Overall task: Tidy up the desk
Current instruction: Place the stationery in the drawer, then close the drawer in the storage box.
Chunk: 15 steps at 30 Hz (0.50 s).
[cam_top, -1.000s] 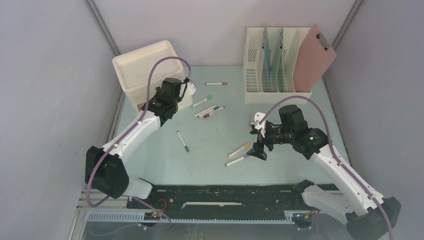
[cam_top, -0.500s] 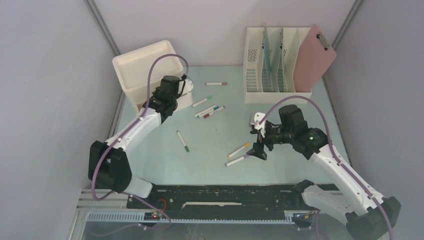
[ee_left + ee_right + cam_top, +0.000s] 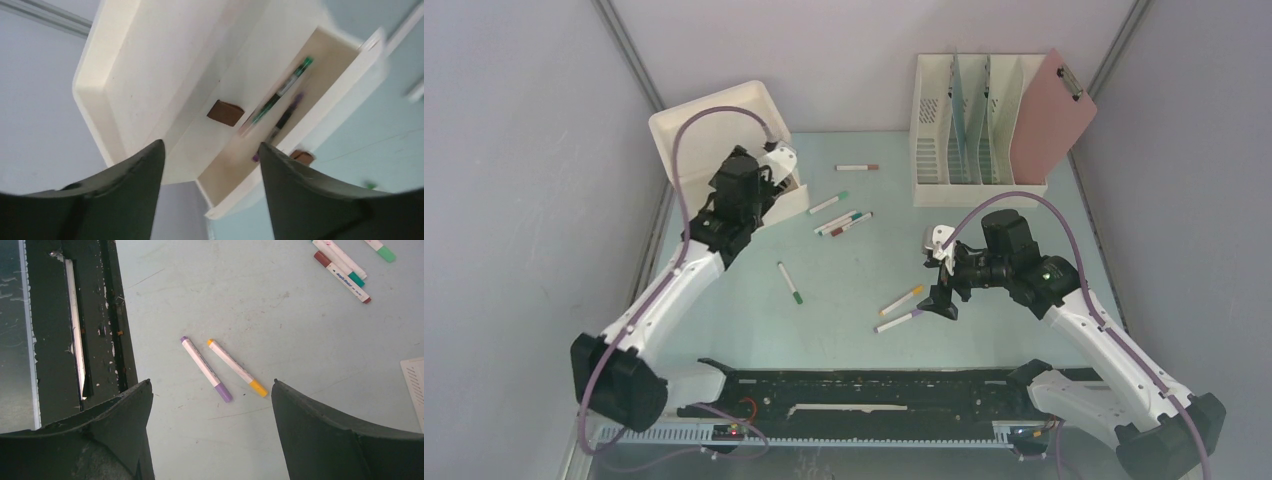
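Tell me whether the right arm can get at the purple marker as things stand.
Probably yes. The right hand hangs open above the purple marker, with nothing between them. The yellow marker lies close beside it, not touching, so a grab might catch that one too.

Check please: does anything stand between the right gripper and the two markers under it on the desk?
Nothing visible does. The right gripper hangs with open jaws above the purple marker and the yellow marker. They lie side by side on the bare desk, and no other object lies between gripper and markers.
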Each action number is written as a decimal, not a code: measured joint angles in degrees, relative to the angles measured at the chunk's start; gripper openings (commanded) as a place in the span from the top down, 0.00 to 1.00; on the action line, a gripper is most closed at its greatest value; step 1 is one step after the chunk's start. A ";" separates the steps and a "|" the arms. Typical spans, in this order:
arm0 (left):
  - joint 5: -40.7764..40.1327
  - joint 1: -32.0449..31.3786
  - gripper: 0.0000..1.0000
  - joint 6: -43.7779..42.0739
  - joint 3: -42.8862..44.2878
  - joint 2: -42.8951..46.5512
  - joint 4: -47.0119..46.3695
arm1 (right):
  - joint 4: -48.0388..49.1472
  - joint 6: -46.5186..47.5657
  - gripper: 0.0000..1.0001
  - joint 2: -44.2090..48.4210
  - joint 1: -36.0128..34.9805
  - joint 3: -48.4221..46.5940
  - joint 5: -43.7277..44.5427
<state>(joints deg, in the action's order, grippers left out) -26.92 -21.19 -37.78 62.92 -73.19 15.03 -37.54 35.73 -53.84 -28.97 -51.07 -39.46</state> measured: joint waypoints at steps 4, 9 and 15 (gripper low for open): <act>5.44 0.00 0.01 9.09 -3.02 8.31 -2.75 | 0.00 0.02 0.05 0.00 0.00 0.00 0.00; 12.87 0.00 0.00 20.52 -9.27 17.46 -8.46 | -0.04 0.09 0.05 0.00 0.00 0.00 0.00; 18.67 0.00 0.00 32.98 -20.33 25.81 -13.46 | -0.09 0.22 0.05 0.02 0.00 0.00 0.02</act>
<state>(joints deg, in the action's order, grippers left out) -8.25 -21.19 -4.80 42.59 -47.37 1.56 -37.63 35.94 -53.82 -28.97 -51.07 -39.44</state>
